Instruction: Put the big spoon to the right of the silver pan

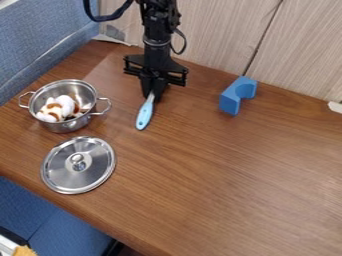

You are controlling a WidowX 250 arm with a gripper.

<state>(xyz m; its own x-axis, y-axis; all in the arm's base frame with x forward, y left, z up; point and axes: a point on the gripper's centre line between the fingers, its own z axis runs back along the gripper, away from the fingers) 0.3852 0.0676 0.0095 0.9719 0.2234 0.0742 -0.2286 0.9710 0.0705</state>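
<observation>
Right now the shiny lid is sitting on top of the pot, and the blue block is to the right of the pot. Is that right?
Not quite: the camera view shows the shiny lid lying on the table beside the pot. The blue block is to the right of the pot, as you say.

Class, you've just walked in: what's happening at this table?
A black robot arm has its two-finger gripper at the upper end of a light blue handle, probably a spoon's; whether it grips is unclear. The handle is right of a silver metal pot holding white and brown pieces. A round silver lid lies nearer the camera; a blue notched block sits farther right.
</observation>
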